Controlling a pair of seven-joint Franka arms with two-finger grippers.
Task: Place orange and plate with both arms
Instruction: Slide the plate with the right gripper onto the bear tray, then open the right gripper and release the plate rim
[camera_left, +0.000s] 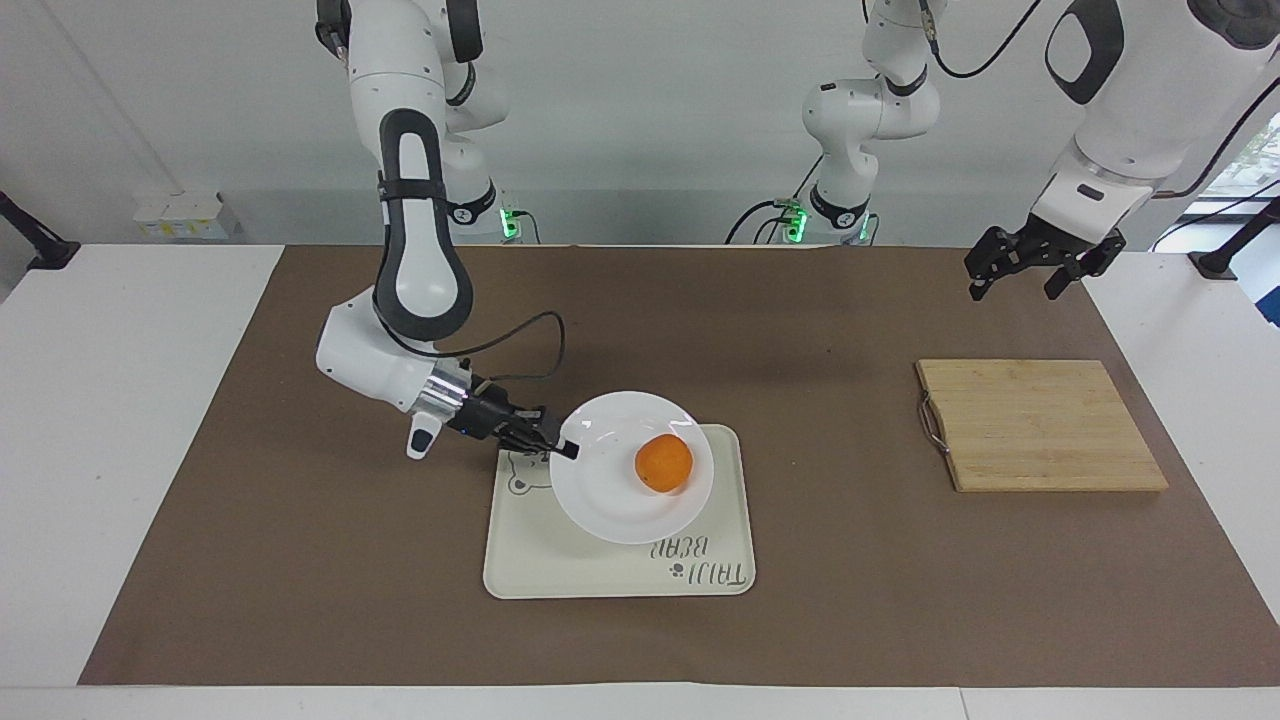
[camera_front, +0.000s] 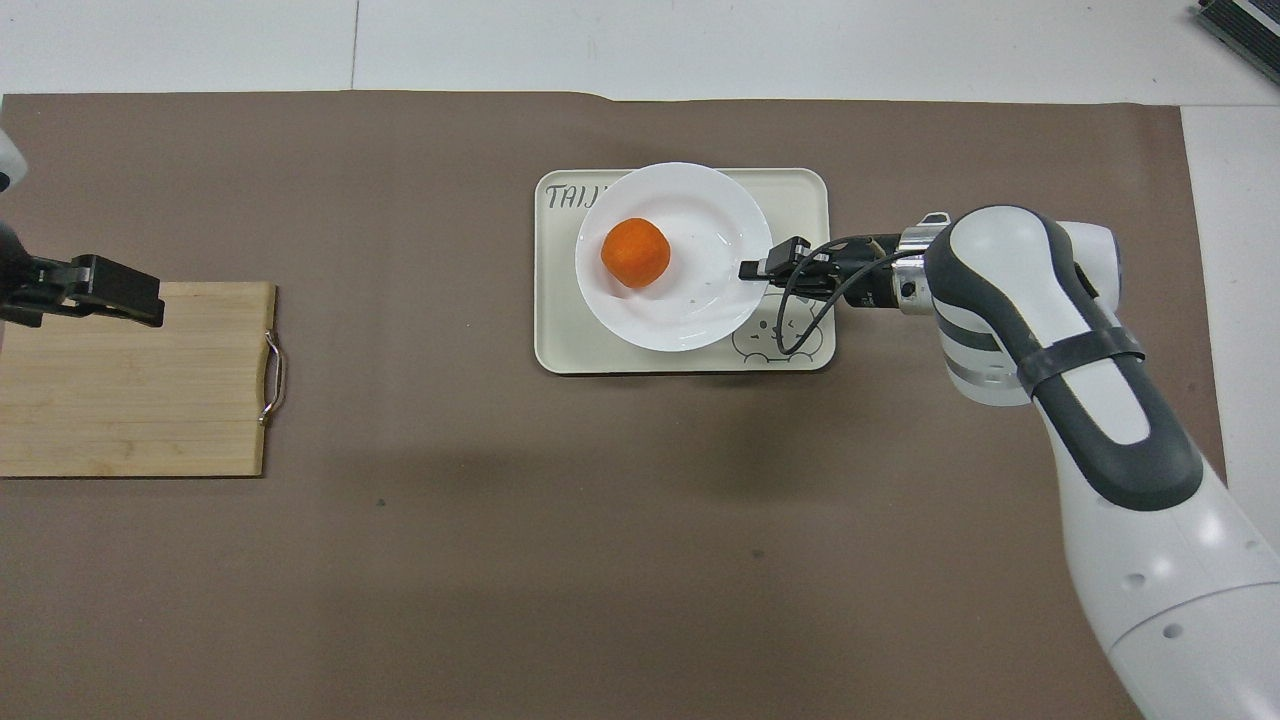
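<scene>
While clenched on the rim of the round glossy white plate, at the edge toward the right arm's end, the right gripper holds that plate over the cream rectangular tray with the bear drawing. The plate's base does not touch the tray yet. Carries the small round matte orange in the plate's shallow well, off centre, toward the side away from the gripper.

To do the placing well: hold the plate level, since a one-sided pinch on the rim invites a tilt and the fruit looks free to roll. Lower slowly, square within the tray's raised border. Release only once the base sits flat, then draw straight back off the rim.

Farther out, at the left arm's end: left gripper waiting in the air, fingers spread, empty, near the rectangular bamboo cutting board with a metal handle, well apart from the tray.

Underneath, a brown mat covering most of the white surface. Plain pale wall at the robots' end, with cables and green lights at the arm bases.
</scene>
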